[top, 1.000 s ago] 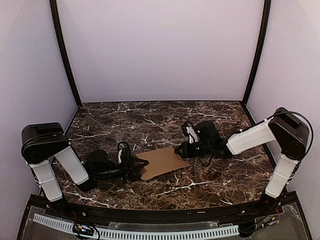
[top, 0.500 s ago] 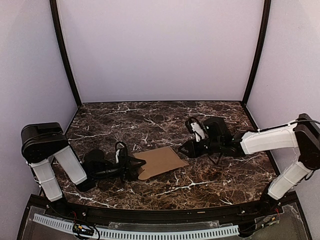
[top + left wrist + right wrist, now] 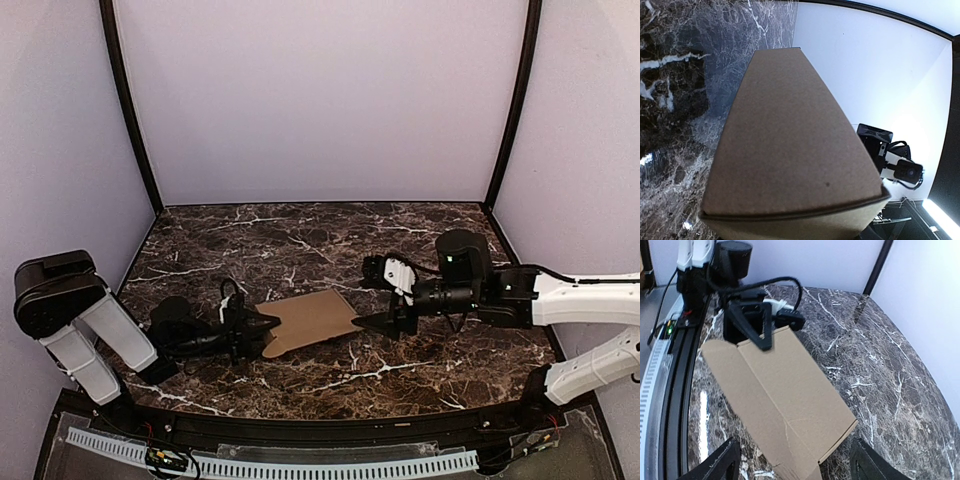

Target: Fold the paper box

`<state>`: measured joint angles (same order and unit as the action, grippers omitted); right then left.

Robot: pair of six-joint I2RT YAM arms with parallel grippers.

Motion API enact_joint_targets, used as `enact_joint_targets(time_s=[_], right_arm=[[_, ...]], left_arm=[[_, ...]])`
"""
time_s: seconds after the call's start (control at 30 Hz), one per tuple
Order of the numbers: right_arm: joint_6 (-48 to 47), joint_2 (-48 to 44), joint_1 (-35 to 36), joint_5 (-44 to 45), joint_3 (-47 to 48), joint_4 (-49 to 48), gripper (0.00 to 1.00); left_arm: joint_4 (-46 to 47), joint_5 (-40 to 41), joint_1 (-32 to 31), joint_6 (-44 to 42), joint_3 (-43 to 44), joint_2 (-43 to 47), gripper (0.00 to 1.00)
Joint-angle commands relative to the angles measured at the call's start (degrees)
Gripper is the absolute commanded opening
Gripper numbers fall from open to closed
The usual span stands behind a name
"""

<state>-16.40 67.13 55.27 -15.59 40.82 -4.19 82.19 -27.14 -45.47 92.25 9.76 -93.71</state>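
The paper box [image 3: 312,319] is a flat-folded brown cardboard piece held up above the dark marble table [image 3: 440,375]. My left gripper [image 3: 254,336] is shut on its left end. In the right wrist view one black finger [image 3: 761,335] lies over the far end of the paper box [image 3: 782,390]. The left wrist view is filled by the paper box [image 3: 790,140], which hides that gripper's own fingers. My right gripper [image 3: 375,298] stands open at the box's right end. Its fingertips [image 3: 722,464] sit wide on either side without touching it.
Pale walls with black corner posts [image 3: 130,120] close in the table on three sides. A black rail and a white perforated strip [image 3: 300,465] run along the near edge. The left arm's base [image 3: 732,255] stands behind the box in the right wrist view.
My right gripper has opened, let go of the box's right end and moved up. The left arm has drawn the box slightly leftward.
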Motion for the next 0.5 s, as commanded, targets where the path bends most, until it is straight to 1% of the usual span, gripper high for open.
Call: enact_joint_targets(time_s=[0.0,0.03,0.07,0.13,0.2,0.33,0.47], right_arm=[[-13.8,1.2,4.8,3.6,1.2,3.2,0.77],[-15.4,1.9,5.9,5.3,1.6,3.1,0.86],[-16.8,2.5,7.1,7.0,2.0,3.0,0.87],[-18.8,4.0,8.9,9.9,2.7,2.6,0.98],[-20.9,5.7,11.2,13.3,3.4,1.5,0.99],[-25.8,10.2,16.2,24.5,3.9,-3.4,0.98],[-32.0,14.6,19.4,34.2,2.1,-13.6,0.99]], left_arm=[[-3.7,-1.1,0.4,1.1,-0.8,4.8,0.26],[-5.1,-0.9,0.4,1.1,-1.0,6.4,0.26],[-5.9,-0.8,0.4,1.0,-1.0,7.2,0.26],[-9.0,-0.4,0.4,0.4,-1.0,9.9,0.26],[-12.6,-0.1,0.4,-0.5,-0.9,12.8,0.28],[-18.5,0.6,0.4,-1.9,-0.6,18.6,0.29],[-21.2,1.1,0.4,-2.0,-0.6,21.7,0.29]])
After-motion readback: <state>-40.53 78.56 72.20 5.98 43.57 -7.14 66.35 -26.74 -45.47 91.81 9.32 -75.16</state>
